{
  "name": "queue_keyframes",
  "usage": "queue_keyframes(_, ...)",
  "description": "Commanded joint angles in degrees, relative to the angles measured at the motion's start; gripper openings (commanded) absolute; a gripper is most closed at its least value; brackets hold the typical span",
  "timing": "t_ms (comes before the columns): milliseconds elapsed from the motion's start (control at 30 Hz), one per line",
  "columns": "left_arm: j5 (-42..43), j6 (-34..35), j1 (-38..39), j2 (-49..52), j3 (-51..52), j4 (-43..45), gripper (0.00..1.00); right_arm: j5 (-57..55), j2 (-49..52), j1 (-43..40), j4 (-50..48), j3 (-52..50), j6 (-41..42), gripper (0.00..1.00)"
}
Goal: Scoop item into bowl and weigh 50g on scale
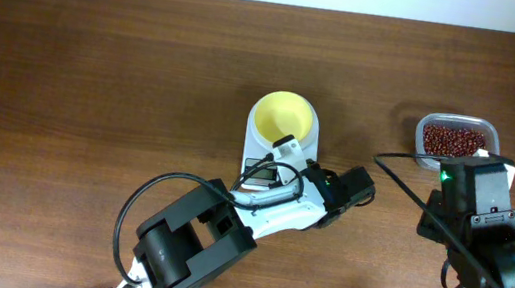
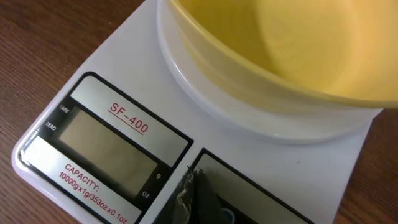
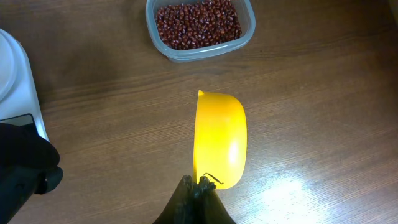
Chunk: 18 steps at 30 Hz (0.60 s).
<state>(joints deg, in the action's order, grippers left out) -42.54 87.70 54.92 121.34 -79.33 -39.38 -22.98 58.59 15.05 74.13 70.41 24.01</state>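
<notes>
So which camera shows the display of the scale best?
The left wrist view: the display is close and blank. Overhead, the scale is small, partly under the left arm. The right wrist view catches only its edge.

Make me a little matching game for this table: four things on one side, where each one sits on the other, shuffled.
Things:
1. bowl
2. beans
3. scoop
4. scale

Places:
A. in the clear container
B. directly on the table
C. on top of the scale
D. in the right gripper

Pairs: 1-C, 2-A, 3-D, 4-B
</notes>
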Motion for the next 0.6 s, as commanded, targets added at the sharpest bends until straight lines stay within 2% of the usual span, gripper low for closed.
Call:
queue_keyframes(0, 3.80, 0.55, -0.39, 2.95, 0.61, 1.01, 0.00, 0.09, 0.02, 0.31, 0.04, 1.07, 0.37, 0.04)
queue_keyframes(367, 4.33, 0.55, -0.39, 3.17, 0.61, 0.76, 0.00, 0.09, 0.02, 0.31, 0.07, 1.05, 0.37, 0.04)
queue_keyframes(567, 7.74, 0.55, -0.39, 3.50, 0.61, 0.59, 0.00, 0.07, 0.02, 0.31, -0.02, 1.05, 0.37, 0.04)
